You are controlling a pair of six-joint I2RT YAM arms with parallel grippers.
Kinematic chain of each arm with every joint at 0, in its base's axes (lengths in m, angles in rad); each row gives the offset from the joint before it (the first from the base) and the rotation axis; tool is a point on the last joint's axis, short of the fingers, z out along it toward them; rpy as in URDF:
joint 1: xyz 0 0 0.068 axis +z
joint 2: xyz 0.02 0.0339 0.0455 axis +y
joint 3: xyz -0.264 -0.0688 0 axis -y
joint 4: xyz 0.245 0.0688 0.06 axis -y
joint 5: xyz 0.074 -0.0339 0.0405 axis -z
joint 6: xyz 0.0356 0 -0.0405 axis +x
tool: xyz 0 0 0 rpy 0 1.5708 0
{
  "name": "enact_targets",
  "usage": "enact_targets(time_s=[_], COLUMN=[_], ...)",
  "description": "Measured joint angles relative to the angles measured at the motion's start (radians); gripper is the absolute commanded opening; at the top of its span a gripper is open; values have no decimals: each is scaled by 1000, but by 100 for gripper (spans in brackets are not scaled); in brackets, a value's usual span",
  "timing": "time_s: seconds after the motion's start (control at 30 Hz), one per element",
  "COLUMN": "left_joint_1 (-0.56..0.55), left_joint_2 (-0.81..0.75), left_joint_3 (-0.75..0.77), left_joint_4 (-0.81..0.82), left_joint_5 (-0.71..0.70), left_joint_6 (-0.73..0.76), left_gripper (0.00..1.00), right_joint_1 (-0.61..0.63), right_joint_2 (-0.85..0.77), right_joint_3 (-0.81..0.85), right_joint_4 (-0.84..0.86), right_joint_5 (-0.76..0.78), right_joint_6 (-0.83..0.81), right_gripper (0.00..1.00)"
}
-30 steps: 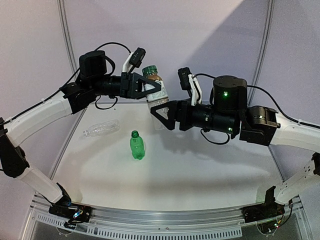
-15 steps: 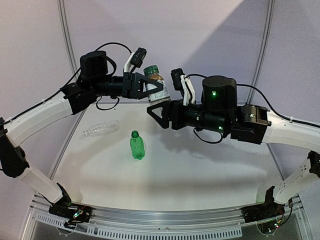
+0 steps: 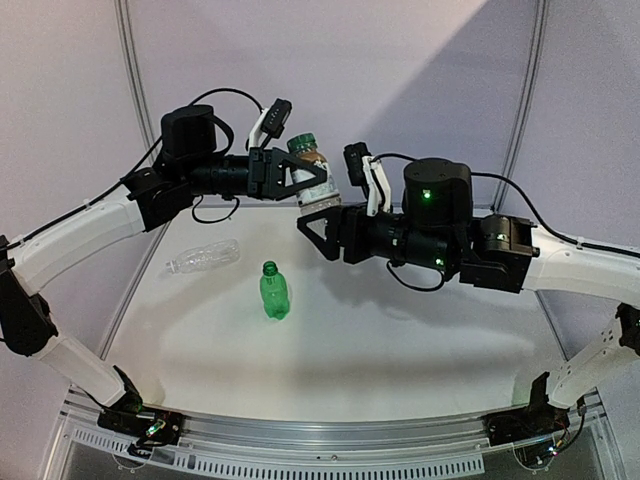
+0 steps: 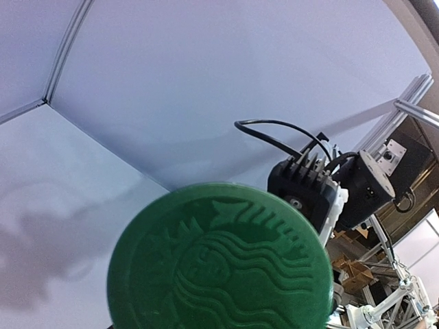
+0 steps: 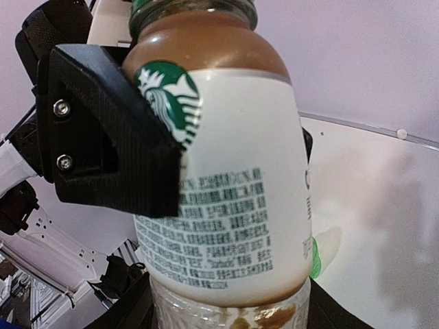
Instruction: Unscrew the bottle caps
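The labelled bottle (image 3: 314, 178) hangs upright in the air, with my left gripper (image 3: 318, 180) shut on its white label (image 5: 226, 192). Its dark green cap (image 3: 302, 142) is on and fills the bottom of the left wrist view (image 4: 219, 260), hiding my left fingers there. My right gripper (image 3: 320, 222) is at the bottle's clear base (image 5: 226, 312), with a black finger (image 5: 127, 308) against each side. The green bottle (image 3: 273, 291) stands capped on the table. Left of it, the clear ribbed bottle (image 3: 203, 256) lies on its side.
The two arms meet above the far middle of the white table (image 3: 400, 340). A metal frame post (image 3: 130, 60) stands at the back left and another (image 3: 528, 90) at the back right. The table's near rail (image 3: 320, 440) runs between the arm bases.
My right gripper has moved left onto the base of the held bottle and its jaws have narrowed around it. The left gripper and bottle have barely shifted.
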Motion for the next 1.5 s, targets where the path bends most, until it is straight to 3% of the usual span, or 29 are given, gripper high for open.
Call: enact_targets(time_s=[0.23,0.37,0.47,0.53,0.73,0.77,0.97,1.23,1.5], left_joint_1=[-2,-3,-5,-6,-9,-9,23,122,122], left_joint_2=[-1,-3,-4,-5,-23,-27,-64,-98,-79], left_joint_3=[-1,-1,-1,-1,-4,-5,-2,39,72], left_joint_4=[-10,-19,-26,-32,-47,-51,-95,-48,87], left_joint_5=[-12,-21,-28,-34,-67,-75,-71,114,253], left_joint_6=[4,-2,-5,-4,15,22,75,71,-1], left_gripper=[18,17,23,35,98,99,99,93,77], right_joint_1=[0,0,0,0,0,0,-1,-18,-37], right_joint_2=[-4,-6,-8,-11,-14,-15,-45,-100,-100], right_joint_3=[-12,-17,-26,-31,-34,-34,-34,-34,-34], right_joint_4=[9,15,26,31,39,39,27,24,21], right_joint_5=[14,14,14,14,8,8,4,-109,-242], right_joint_6=[-8,-21,-26,-26,-28,-28,-43,-65,-67], right_gripper=[55,45,37,34,29,29,28,27,27])
